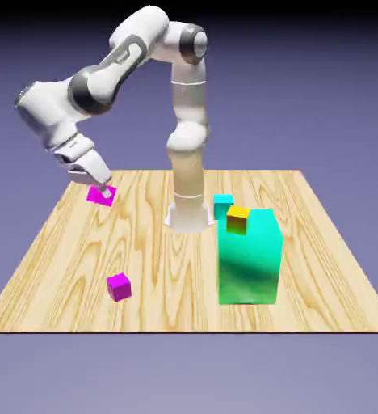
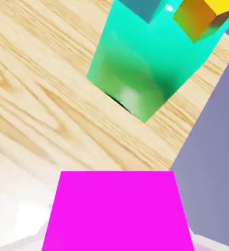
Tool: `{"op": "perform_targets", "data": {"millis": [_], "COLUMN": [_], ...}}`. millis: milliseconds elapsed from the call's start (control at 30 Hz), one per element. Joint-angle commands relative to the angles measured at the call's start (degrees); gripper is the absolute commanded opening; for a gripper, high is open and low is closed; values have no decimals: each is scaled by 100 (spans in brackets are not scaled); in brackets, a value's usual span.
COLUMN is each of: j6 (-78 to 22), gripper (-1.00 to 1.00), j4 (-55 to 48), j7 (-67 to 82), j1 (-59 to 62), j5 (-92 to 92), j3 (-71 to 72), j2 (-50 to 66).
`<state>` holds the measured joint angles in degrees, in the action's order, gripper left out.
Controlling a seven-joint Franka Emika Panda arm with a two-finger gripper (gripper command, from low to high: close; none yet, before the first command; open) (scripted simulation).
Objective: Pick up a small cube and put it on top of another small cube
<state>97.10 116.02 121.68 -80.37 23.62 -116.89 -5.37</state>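
The small hot-pink cube (image 1: 101, 195) is near the table's far corner on the exterior view's left, with my gripper (image 1: 103, 190) shut on it from above. I cannot tell whether it touches the wood. In the hand view this cube (image 2: 117, 211) fills the bottom of the picture and hides the fingertips. A second, purpler magenta cube (image 1: 119, 286) lies on the table nearer the front, left of the middle, well apart from the gripper.
A tall teal block (image 1: 249, 257) (image 2: 141, 63) stands on the exterior view's right. An orange-yellow cube (image 1: 237, 219) (image 2: 202, 17) sits at its upper front left corner, with a small teal cube (image 1: 222, 203) just behind. The robot's base (image 1: 187, 214) rises at the table's far middle.
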Motion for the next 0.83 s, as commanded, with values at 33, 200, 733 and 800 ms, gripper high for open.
{"op": "perform_targets", "data": {"millis": [33,200,733,800], "j6": [52,179,1282,1033], "gripper": [-100,-100,100,100], "j4": [-17,-59,397,241], "j7": [-243,-855,-1878,-1923], "j1": [-351,-1186,-3016,-2952], "j5": [1,-30,19,-12], "j3": [-416,-1454,-3426,-3433], "j2": [-333,-1167,-3065,-2980]}}
